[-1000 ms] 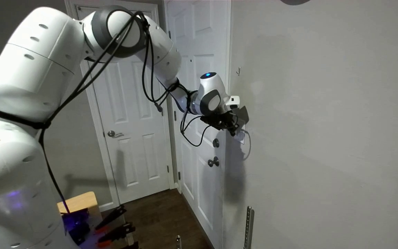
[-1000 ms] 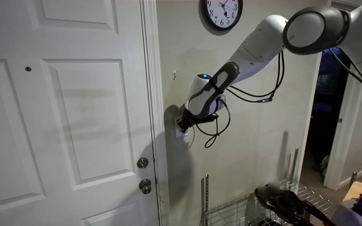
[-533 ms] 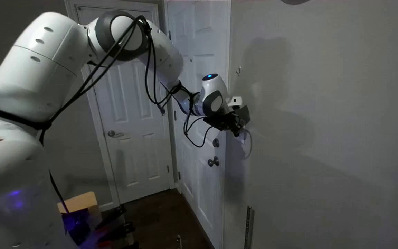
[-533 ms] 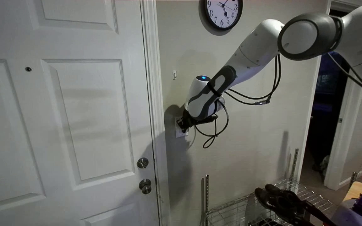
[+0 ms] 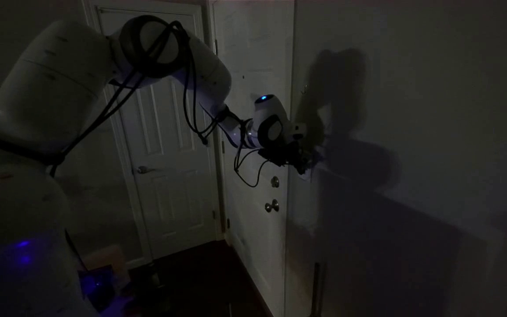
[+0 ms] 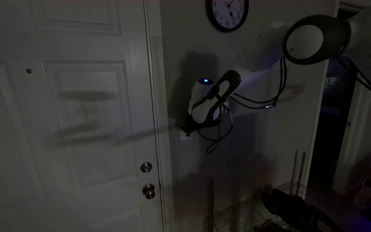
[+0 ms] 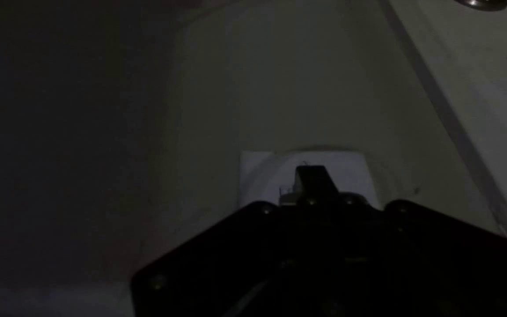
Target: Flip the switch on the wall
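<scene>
The jaws, pressed together, are pointing at the switch (image 7: 264, 176).
It's sitting on the wall (image 5: 416, 145), just right of the door (image 6: 85, 109), partly hiding behind them; I'm not making out whether they're touching.

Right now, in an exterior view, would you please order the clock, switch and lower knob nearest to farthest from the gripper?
1. Switch, partly hidden by the gripper
2. Lower knob, below, on the door
3. Clock, high on the wall

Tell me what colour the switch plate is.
White, though dimly lit; the switch plate shows best in the wrist view.
</scene>
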